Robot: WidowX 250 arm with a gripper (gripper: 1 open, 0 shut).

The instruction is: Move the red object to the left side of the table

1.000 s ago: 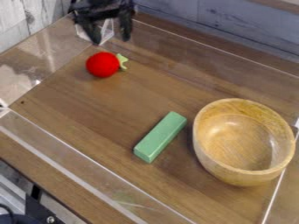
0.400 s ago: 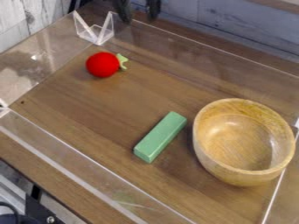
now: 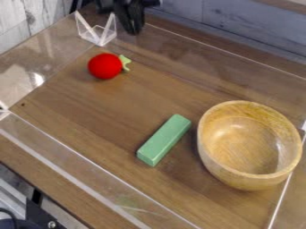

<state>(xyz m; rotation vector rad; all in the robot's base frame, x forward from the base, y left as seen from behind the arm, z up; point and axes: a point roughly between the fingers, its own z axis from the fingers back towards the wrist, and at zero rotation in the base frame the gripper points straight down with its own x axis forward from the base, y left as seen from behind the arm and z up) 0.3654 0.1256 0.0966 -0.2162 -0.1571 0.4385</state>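
Note:
The red object (image 3: 106, 65) is a small round red toy fruit with a green tip. It lies on the brown wooden table (image 3: 96, 116) at the far left. My gripper (image 3: 121, 20) hangs at the top edge of the view, above and behind the fruit and well apart from it. Only part of its body and its dark fingers (image 3: 135, 20) show. They stand apart, open and empty.
A green rectangular block (image 3: 164, 139) lies at the middle front. A wooden bowl (image 3: 249, 143) stands at the right. Low clear plastic walls (image 3: 95, 32) edge the table, with a raised corner just below the gripper.
The gripper has risen and shifted slightly right, from low over the table's back edge to mostly out of the top of the view. The fruit has not moved.

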